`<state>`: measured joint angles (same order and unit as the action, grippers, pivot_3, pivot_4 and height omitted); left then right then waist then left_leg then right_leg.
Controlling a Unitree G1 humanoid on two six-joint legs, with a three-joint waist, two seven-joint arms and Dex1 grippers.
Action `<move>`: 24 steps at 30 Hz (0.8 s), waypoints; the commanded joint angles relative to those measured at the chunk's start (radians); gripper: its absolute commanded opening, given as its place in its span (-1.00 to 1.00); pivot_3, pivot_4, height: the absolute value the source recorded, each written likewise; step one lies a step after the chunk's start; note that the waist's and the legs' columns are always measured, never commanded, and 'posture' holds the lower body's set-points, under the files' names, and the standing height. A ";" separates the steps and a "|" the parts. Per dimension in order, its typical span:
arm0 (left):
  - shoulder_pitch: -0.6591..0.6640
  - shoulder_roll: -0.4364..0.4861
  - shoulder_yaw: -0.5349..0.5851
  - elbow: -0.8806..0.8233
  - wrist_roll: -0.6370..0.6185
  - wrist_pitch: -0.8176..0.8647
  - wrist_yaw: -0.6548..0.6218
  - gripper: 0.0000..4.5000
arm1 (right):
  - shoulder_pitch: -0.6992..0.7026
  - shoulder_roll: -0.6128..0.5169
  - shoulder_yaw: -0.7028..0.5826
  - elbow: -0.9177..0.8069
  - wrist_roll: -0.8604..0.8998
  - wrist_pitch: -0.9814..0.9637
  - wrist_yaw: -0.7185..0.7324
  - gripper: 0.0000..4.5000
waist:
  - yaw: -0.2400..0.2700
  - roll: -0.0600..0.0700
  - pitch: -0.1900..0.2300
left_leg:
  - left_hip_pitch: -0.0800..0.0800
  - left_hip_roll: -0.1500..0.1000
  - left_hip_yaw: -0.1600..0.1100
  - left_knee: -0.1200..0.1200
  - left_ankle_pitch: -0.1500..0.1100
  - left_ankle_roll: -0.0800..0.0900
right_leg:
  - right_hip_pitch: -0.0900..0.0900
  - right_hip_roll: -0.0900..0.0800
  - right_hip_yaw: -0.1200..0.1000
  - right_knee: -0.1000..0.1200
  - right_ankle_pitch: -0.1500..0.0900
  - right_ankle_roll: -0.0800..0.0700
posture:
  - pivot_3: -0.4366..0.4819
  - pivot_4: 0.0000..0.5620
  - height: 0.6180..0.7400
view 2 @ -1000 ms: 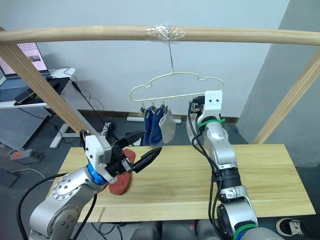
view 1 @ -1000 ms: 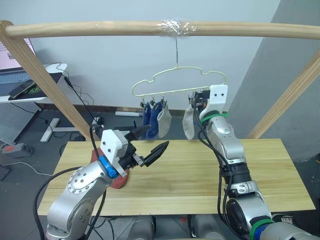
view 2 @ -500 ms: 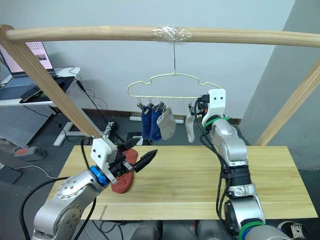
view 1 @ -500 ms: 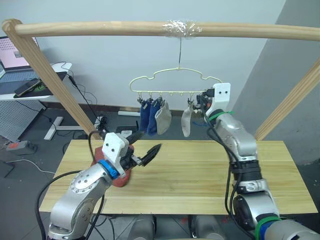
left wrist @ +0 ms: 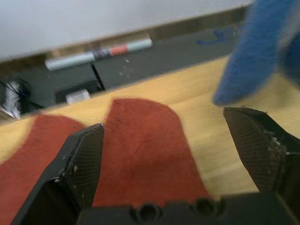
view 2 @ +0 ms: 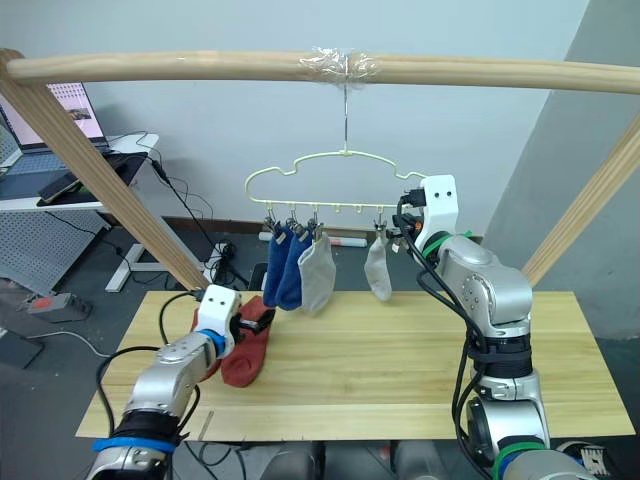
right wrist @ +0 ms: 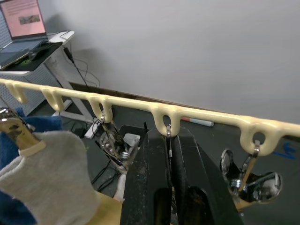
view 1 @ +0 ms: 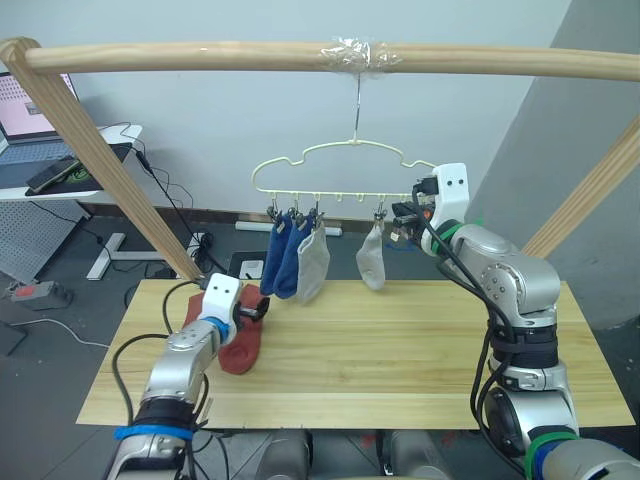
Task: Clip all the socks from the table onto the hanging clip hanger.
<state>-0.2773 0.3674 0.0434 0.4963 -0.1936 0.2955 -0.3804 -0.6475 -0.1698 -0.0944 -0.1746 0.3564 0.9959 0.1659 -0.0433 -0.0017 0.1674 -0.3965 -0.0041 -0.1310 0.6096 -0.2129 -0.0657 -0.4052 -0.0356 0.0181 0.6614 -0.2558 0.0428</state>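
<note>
The pale yellow-green clip hanger (view 1: 330, 152) hangs by its hook from the wooden pole. Two blue socks (view 1: 280, 256) and a light grey sock (view 1: 313, 264) hang from its left clips. A second grey sock (view 1: 371, 258) hangs further right. My right gripper (view 1: 402, 218) is at the hanger's right end, shut on a metal clip (right wrist: 167, 138) beside that sock. Rust-red socks (view 1: 241, 346) lie at the left of the table (view 1: 420, 350). My left gripper (left wrist: 164, 140) is low over them, open, with one finger on each side of a red sock (left wrist: 140, 145).
A thick wooden pole frame (view 1: 200, 56) spans the scene, with slanted posts (view 1: 110, 170) rising at both ends of the table. A desk with a laptop (view 1: 40, 150) stands at the back left. A long white tube lies on the floor beyond the table's far edge.
My left arm has dropped from mid-air down to the red socks on the table. The hanger and its socks have swung left. My right gripper has stayed at the hanger's right end.
</note>
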 commanded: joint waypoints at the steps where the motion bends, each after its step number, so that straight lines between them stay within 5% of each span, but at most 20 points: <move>1: -0.039 0.015 -0.010 0.088 0.060 -0.042 0.014 1.00 | -0.006 -0.004 -0.014 -0.037 0.005 0.023 -0.017 -0.99 | -0.002 0.000 0.000 | 0.000 0.000 0.000 0.000 0.000 0.000 | 0.000 0.000 0.000 0.000 0.000 0.000 | -0.17 -0.49 1.00; 6: -0.063 0.002 0.003 0.171 0.080 -0.044 0.017 1.00 | -0.009 -0.009 -0.018 -0.043 0.005 0.034 -0.021 -0.99 | -0.006 0.000 0.000 | 0.001 0.000 -0.001 0.000 0.000 0.000 | 0.000 0.000 -0.001 0.001 -0.002 0.003 | -0.18 -0.52 1.00; 8: -0.062 -0.010 0.014 0.180 0.063 -0.029 -0.007 0.83 | -0.011 -0.010 -0.018 -0.041 0.005 0.033 -0.020 -1.00 | -0.007 0.000 -0.001 | 0.001 0.000 -0.001 0.000 0.000 0.000 | 0.001 0.000 0.000 0.001 -0.001 0.003 | -0.17 -0.52 1.00; 21: 0.080 -0.070 -0.067 -0.032 0.093 -0.106 -0.120 -0.76 | -0.027 -0.020 -0.014 -0.019 0.005 0.026 -0.006 -1.00 | -0.007 0.000 -0.003 | 0.002 0.000 0.000 0.000 0.001 0.000 | 0.001 0.000 0.000 0.002 0.000 0.001 | -0.16 -0.61 1.00; 24: 0.133 -0.092 -0.087 -0.148 0.064 -0.068 -0.157 -0.99 | -0.034 -0.031 -0.011 -0.016 0.009 0.041 0.004 -1.00 | -0.008 0.000 -0.003 | 0.002 0.000 0.000 0.000 0.001 -0.001 | 0.001 0.000 0.001 0.002 0.000 0.001 | -0.16 -0.62 1.00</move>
<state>-0.1553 0.2790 -0.0299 0.4194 -0.1116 0.2140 -0.5144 -0.6600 -0.1898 -0.0975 -0.1875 0.3561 1.0275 0.1617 -0.0512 -0.0021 0.1643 -0.3953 -0.0044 -0.1314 0.6100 -0.2123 -0.0663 -0.4047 -0.0360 0.0185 0.6632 -0.2557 0.0434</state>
